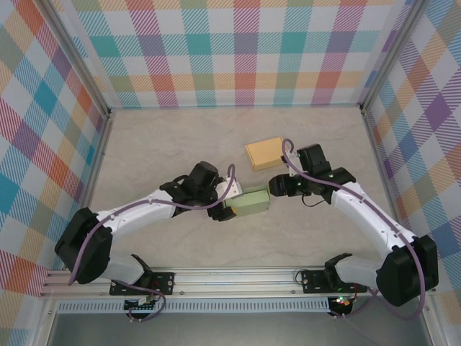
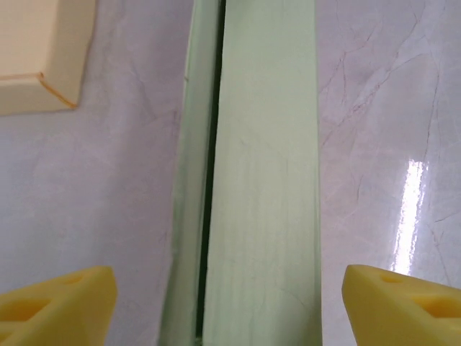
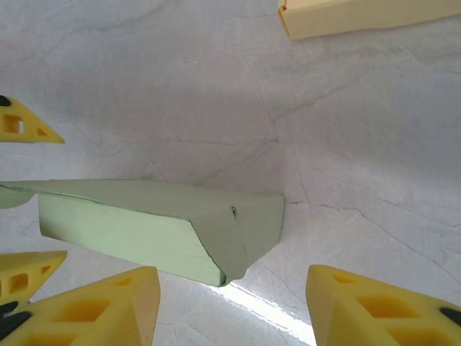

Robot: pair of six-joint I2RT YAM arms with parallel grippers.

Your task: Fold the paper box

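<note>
The pale green paper box (image 1: pixel 248 202) lies flat on the worktop (image 1: pixel 158 144), a long closed slab with a dark seam down its length and one end flap creased over. My left end effector (image 2: pixel 229 282) straddles it, fingers wide apart and clear of its sides. My right end effector (image 3: pixel 232 280), also apart, faces the flapped end.

Pale green folded paper box (image 2: pixel 263 180): cropped by top and bottom edges in left wrist view; left end hidden under left gripper (image 1: pixel 227 209) in top view | yellow flat cardboard box (image 2: pixel 36 58): cropped at upper-left corner; cropped by top edge in right wrist view | right gripper (image 3: pixel 227 303): finger bases cut by bottom edge
</note>
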